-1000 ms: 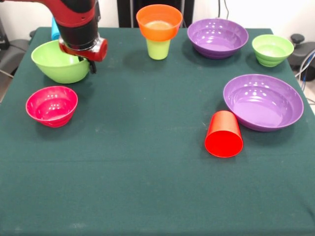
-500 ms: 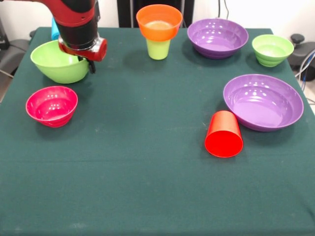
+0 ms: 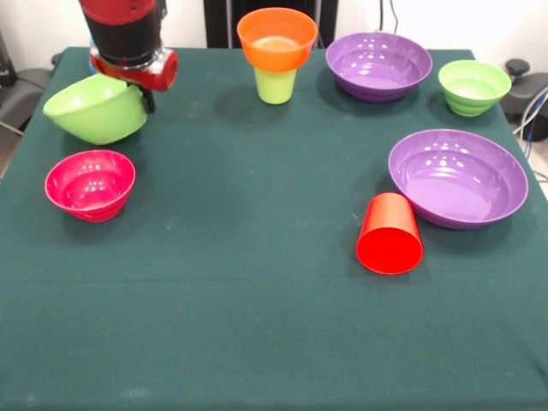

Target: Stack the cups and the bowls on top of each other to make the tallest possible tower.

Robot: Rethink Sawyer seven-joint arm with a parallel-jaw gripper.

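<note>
My gripper (image 3: 147, 96) is shut on the right rim of the large lime green bowl (image 3: 92, 110). The bowl hangs tilted just above the table at the far left. In front of it a pink bowl (image 3: 90, 183) sits on the cloth. At the back centre an orange bowl (image 3: 276, 38) rests on an upright lime green cup (image 3: 275, 86). A red cup (image 3: 390, 234) lies on its side at centre right, beside a large purple bowl (image 3: 458, 177). A second purple bowl (image 3: 378, 65) and a small green bowl (image 3: 473, 86) stand at the back right. A sliver of a sky blue cup (image 3: 91, 56) shows behind the arm.
The dark green tablecloth (image 3: 240, 325) covers the table, and its front half holds nothing. Its edges run along the left and right sides, with black equipment (image 3: 524, 86) beyond the right edge.
The arm has risen and drawn back. The large lime green bowl has come up off the table with it, tipping and shifting slightly left.
</note>
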